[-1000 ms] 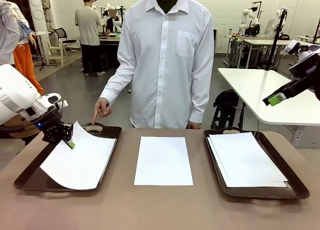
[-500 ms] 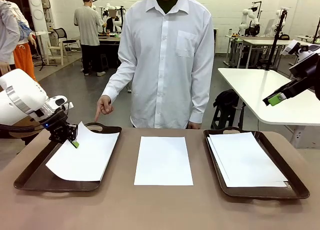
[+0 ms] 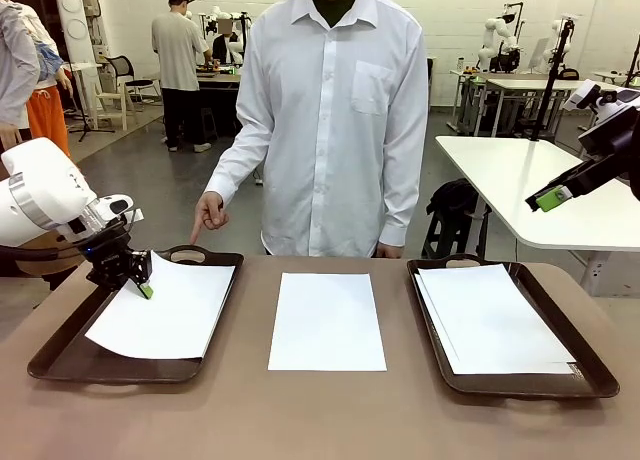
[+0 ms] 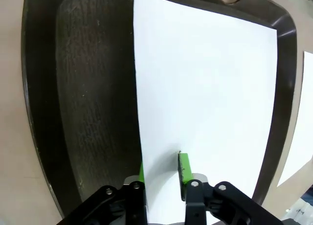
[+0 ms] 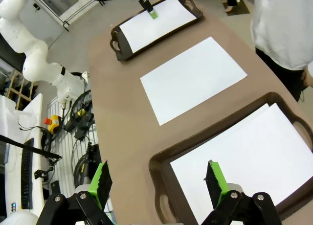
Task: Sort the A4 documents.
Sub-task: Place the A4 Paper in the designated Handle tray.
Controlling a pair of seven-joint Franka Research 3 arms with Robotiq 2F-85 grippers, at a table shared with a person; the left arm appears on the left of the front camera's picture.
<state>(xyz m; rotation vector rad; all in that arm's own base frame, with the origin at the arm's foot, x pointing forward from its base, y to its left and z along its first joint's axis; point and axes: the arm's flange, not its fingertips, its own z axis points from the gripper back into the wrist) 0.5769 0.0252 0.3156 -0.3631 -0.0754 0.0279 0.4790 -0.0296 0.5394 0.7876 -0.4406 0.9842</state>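
Note:
One white A4 document lies in the left dark brown tray, its left edge still raised. My left gripper sits low at that sheet's left edge. In the left wrist view the sheet has its edge between the parted green pads, so that gripper is open. A second sheet rests on the bare table in the middle. Stacked sheets fill the right tray. My right gripper hangs high at the right, and in its own view it stands open and holds nothing, above the right tray's sheets.
A person in a white shirt stands at the far side, one hand pointing down at the left tray's far handle. A white table stands behind on the right. Brown tabletop runs along the front edge.
The sheet that hung curled from my left gripper has come lower into the left tray, its left side still curled up, and that gripper's jaws have parted. The right arm has not moved.

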